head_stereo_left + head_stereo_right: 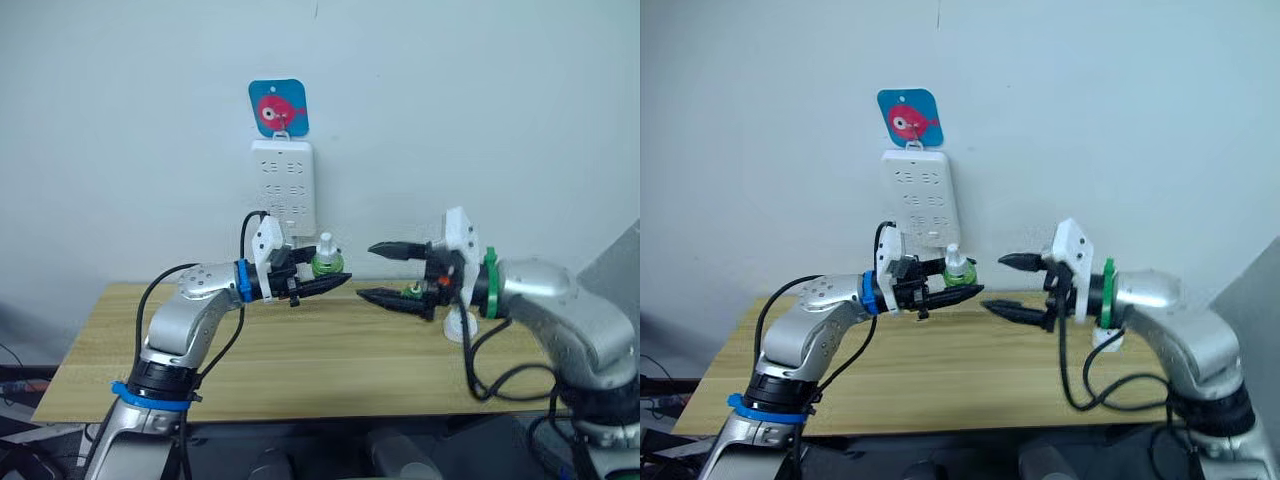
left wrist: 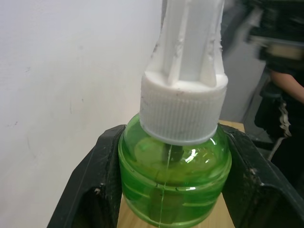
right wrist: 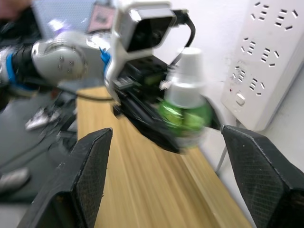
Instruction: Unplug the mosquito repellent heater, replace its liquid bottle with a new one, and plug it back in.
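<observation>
My left gripper (image 1: 336,273) is shut on the new one (image 1: 327,264), a small translucent green bottle with a white cap. It holds the bottle upright above the back of the table, just below the power strip. The left wrist view shows black fingers (image 2: 90,190) clamped on both sides of the green bottle (image 2: 175,185). My right gripper (image 1: 365,270) is open and empty, facing the bottle (image 3: 185,111) from a short gap to its right. A small white rounded piece (image 1: 459,325), possibly the mosquito repellent heater, rests on the table under my right wrist, mostly hidden.
A tall white multi-socket strip (image 1: 283,185) hangs on the wall under a blue hook with a pink fish (image 1: 278,107). The wooden table (image 1: 300,370) stands against the wall. Black cables loop from both forearms.
</observation>
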